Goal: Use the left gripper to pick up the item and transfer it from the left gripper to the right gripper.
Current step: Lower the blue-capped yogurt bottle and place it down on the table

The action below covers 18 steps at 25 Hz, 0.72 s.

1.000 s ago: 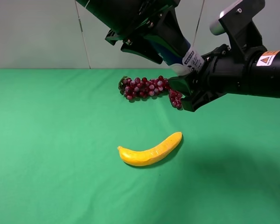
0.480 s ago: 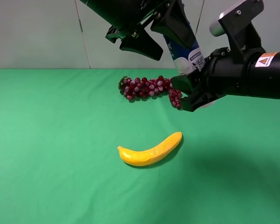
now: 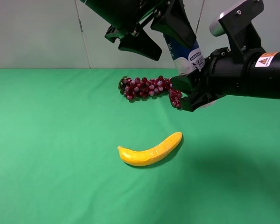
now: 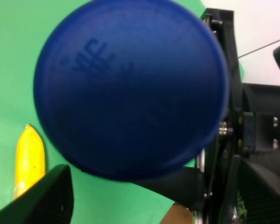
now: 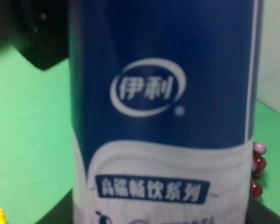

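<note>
The item, a bottle (image 3: 184,53) with a dark blue upper part and a white printed lower body, stands nearly upright in the air above the grapes. My left gripper (image 3: 171,48) straddles its upper part from above with the fingers spread, and one finger is clearly apart from it. My right gripper (image 3: 182,95), with the warning sticker, is shut on its white lower end. In the left wrist view the blue cap (image 4: 130,88) fills the frame between the fingers (image 4: 42,200). In the right wrist view the bottle's label (image 5: 158,116) fills the frame.
A dark red grape bunch (image 3: 144,87) lies on the green table (image 3: 51,154) just below and behind the grippers. A yellow banana (image 3: 151,151) lies nearer the front, in the middle. A white wall stands behind the table.
The left fingers have spread apart and risen slightly. The bottle has swung from tilted to nearly upright in the right gripper. Little has moved in the last half second.
</note>
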{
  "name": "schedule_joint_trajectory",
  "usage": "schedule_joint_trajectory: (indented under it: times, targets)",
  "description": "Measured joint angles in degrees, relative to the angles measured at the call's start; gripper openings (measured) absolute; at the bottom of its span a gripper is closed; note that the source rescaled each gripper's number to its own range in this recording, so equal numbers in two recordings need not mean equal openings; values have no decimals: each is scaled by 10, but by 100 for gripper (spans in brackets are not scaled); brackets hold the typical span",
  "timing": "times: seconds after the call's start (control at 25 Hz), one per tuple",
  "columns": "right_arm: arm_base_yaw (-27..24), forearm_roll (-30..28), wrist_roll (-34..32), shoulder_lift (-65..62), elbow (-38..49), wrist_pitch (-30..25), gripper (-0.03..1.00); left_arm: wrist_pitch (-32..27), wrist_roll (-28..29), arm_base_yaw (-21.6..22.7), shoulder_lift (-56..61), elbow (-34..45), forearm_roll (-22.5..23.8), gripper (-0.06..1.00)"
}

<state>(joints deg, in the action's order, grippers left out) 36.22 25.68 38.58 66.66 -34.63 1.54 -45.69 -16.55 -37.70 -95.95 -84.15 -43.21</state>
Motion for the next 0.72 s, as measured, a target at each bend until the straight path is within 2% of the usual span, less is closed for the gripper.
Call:
schedule_joint_trajectory:
  times: [0.52,0.72]
  targets:
    - [0,0,-2,0,0,0,4,9,2,0,57,-1,68,42]
    - [0,1,-4,0,0,0,4,4,20,22,80,-1,84,42]
